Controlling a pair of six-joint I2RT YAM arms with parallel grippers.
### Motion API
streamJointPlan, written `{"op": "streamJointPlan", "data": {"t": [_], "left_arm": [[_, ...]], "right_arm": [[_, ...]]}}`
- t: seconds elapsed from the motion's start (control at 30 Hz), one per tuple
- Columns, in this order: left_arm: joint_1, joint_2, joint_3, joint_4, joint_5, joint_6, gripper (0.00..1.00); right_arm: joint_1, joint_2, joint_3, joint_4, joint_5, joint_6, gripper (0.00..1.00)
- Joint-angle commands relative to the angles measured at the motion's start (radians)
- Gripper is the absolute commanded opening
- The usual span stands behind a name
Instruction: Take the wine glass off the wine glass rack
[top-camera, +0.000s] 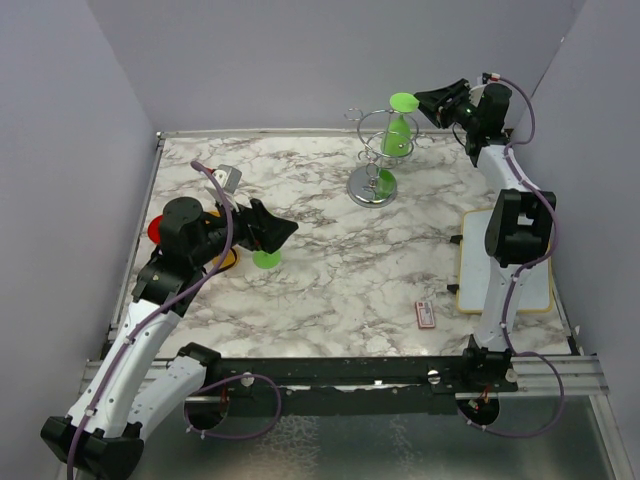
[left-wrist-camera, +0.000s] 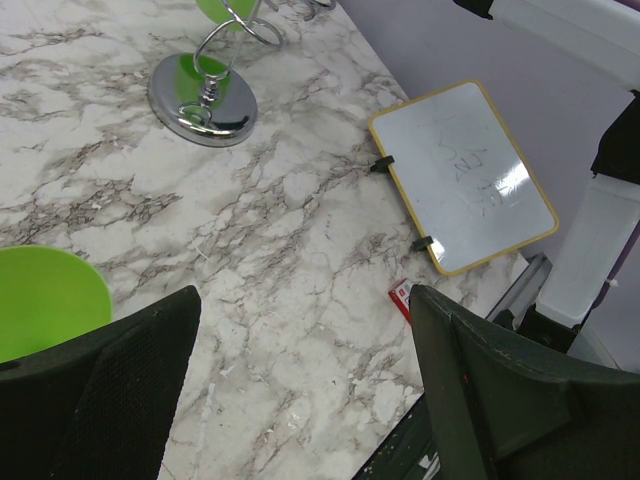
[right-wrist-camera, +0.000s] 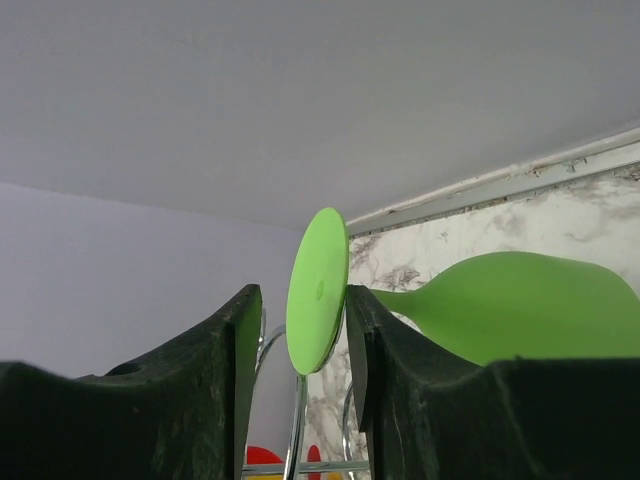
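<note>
A green wine glass (top-camera: 399, 135) hangs upside down on the chrome wine glass rack (top-camera: 373, 185) at the back of the table, its round foot (top-camera: 403, 102) on top. My right gripper (top-camera: 425, 103) is at that foot. In the right wrist view the foot disc (right-wrist-camera: 318, 290) stands edge-on between the jaws of the right gripper (right-wrist-camera: 300, 330); the right finger touches it and the left finger stands off it. The bowl (right-wrist-camera: 520, 305) shows past the right finger. My left gripper (top-camera: 268, 232) is open and empty over the table, well left of the rack.
A second green glass (top-camera: 266, 260) sits on the table under the left gripper and shows in the left wrist view (left-wrist-camera: 45, 300). A whiteboard (top-camera: 505, 262) lies at the right edge, a red card (top-camera: 426, 314) near it. Red and yellow items (top-camera: 157, 230) lie beside the left arm.
</note>
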Motion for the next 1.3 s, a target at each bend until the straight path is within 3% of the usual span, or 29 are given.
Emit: {"op": "streamJointPlan", "data": {"t": [0.0,1.0,1.27], "left_arm": [[0.000,-0.001,0.036,0.008,0.024,0.012,0.87],[-0.001,-0.011,0.030,-0.004,0.019,0.010,0.87],[-0.001,-0.016,0.030,-0.012,0.014,0.013,0.87]], "right_arm": [[-0.002,0.027,0.022,0.026,-0.030,0.024,0.38],[0.005,0.057,0.041,0.057,-0.069,0.100,0.13],[0.014,0.060,0.048,0.047,-0.067,0.101,0.14]]}}
